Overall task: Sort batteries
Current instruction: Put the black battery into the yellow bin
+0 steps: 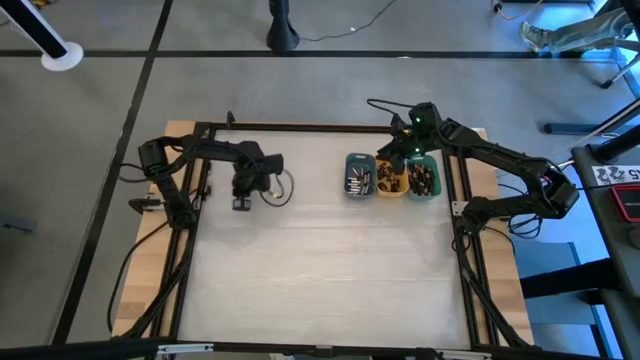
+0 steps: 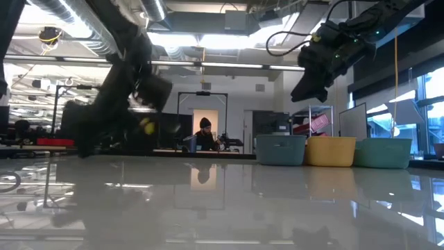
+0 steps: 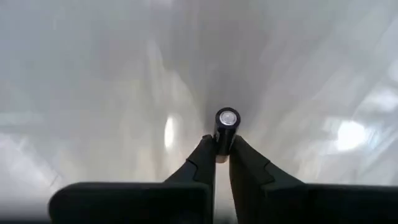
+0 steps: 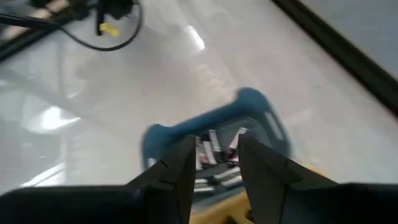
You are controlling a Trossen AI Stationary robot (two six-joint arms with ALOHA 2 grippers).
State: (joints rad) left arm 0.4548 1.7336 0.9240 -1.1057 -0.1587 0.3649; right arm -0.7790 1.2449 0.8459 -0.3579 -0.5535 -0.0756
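the left gripper is pinching a single dark battery between its two fingers, the cell's silvery end sticking out past the tips, and is hanging over the bare white table at its far left side. the right gripper is hovering with its fingers a narrow way apart and nothing between them, directly above the blue tray, where several dark and silvery batteries with reddish marks are lying in a jumble.

from overhead, the left gripper is sitting well apart from three small trays lined up side by side at the table's far right: the blue tray, an orange tray and a green tray, each one holding a scatter of batteries. the right gripper is reaching in over the orange and blue ones, a green light glowing on its wrist.

at table height, the right gripper is hanging clear above the row of trays, while the left gripper is showing only as a dark blurred shape above the glossy tabletop. beyond the table, a person in dark clothes is sitting in a workshop under ceiling ducts and strip lights. a black cable is looping in the air beside the left arm.
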